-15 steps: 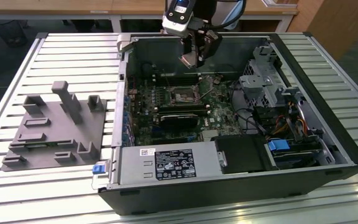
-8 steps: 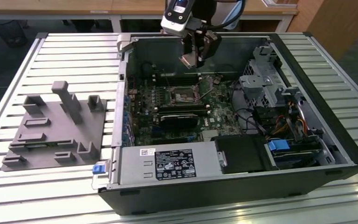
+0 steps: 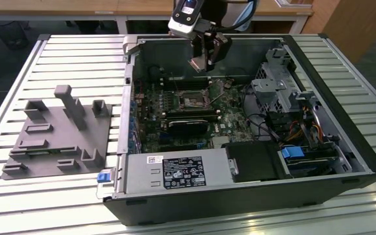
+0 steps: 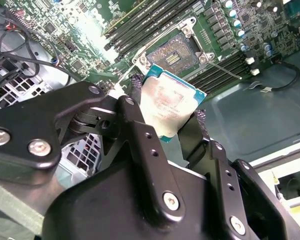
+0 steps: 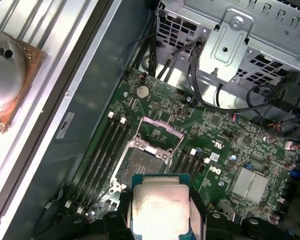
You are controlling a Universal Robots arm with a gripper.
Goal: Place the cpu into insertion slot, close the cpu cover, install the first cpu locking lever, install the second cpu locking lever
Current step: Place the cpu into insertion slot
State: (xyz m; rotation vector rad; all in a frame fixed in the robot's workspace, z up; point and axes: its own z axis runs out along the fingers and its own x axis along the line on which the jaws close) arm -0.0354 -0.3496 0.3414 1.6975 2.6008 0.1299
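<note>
Obs: gripper (image 3: 202, 64) clenched on the cpu (image 4: 166, 106), chip pinched by its edges between the fingers. The insertion slot (image 4: 176, 54) lies bare beyond the fingertips, apart from the chip, with the cpu cover (image 5: 159, 131) raised. Judgement: seating needs the chip level, corners squared to the socket, no tilt, no force.

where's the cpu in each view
Exterior view: the cpu at the tip of the gripper, above the open case.
Second wrist view: the cpu clamped between the black fingers, the insertion slot beyond.
First wrist view: the cpu in the grip, slot just beyond.
Shared landmark: the insertion slot.
</note>
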